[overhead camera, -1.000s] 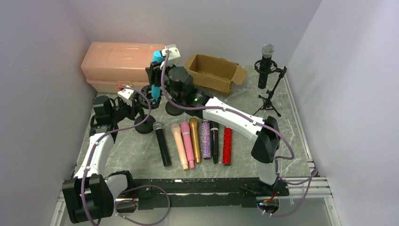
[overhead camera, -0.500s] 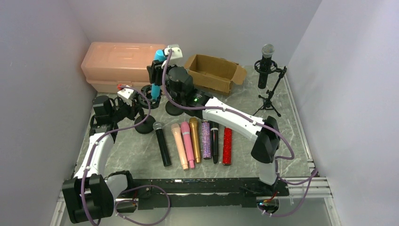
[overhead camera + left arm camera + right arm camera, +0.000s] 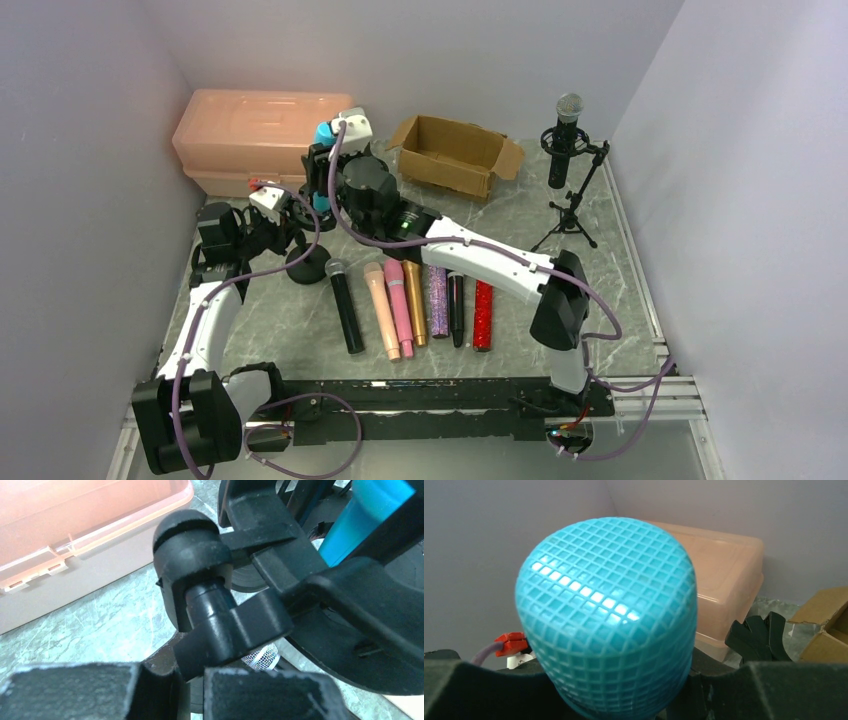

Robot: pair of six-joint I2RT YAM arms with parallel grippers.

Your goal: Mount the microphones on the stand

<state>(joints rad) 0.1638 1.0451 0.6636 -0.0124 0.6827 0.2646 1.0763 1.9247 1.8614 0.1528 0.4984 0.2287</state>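
One big peach case (image 3: 250, 125) sits at the back. Just in front of it, the right gripper (image 3: 321, 170) clamps the teal microphone (image 3: 324, 133) upright. The left gripper (image 3: 290, 215) has narrow fingers, seemingly pinching the desk stand (image 3: 308, 266). Seven more microphones (image 3: 415, 300) lie further forward.

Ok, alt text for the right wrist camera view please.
A teal grid-patterned microphone head fills the frame, gripped in the right pincer. Behind it sit a peach plastic case and the corner of a brown cardboard box.
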